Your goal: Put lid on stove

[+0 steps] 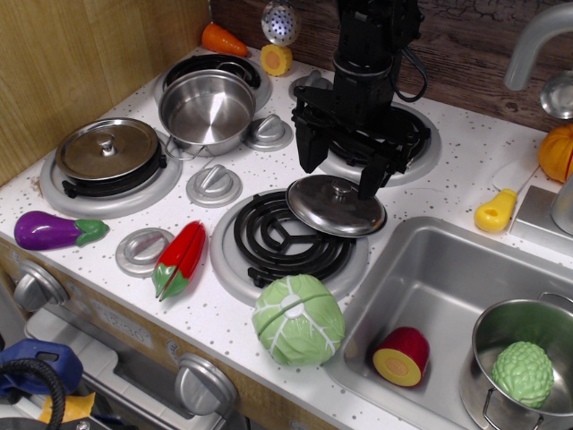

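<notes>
The lid [336,207], round, shiny steel with a small centre knob, lies on the stove [224,309], resting on the upper right edge of the front right coil burner [279,240], slightly tilted. My black gripper [340,173] hangs directly over it. Its fingers stand apart, one at the lid's far left edge and one by the knob's right, and grip nothing. A duller, flatter steel lid [107,150] sits on the front left burner.
A steel pot [208,109] stands on the back left burner. An eggplant [54,230], red pepper [182,258] and cabbage [297,320] lie along the front. The sink [430,269] at right holds a red fruit half [401,356] and a pot [524,367].
</notes>
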Motion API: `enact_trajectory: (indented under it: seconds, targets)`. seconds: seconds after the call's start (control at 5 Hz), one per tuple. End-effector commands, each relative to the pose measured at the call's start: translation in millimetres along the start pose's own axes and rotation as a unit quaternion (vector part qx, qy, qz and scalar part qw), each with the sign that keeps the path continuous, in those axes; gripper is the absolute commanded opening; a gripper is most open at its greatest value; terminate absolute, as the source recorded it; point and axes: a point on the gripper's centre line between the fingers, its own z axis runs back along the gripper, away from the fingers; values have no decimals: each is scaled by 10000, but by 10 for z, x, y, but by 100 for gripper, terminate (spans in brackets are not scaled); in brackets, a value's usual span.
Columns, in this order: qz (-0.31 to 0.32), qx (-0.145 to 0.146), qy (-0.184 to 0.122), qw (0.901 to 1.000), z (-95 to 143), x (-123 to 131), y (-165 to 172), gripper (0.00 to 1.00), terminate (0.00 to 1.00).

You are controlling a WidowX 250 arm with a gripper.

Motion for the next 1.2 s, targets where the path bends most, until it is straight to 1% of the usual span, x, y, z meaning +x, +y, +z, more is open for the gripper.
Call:
enact_trajectory:
  seconds: [0.0, 0.2, 0.4, 0.8, 1.0]
  targets:
    - [0, 0, 0, 10000, 0, 0, 0, 100, 0]
    - [-296, -184, 113, 9993, -24, 94, 100, 100, 0]
    - [-563, -68, 33, 9984, -71, 170, 172, 100, 0]
    - [-783, -43, -28, 9969, -116, 258, 227, 100, 0]
    - [-823, -83, -86, 9965, -146, 298, 234, 100, 0]
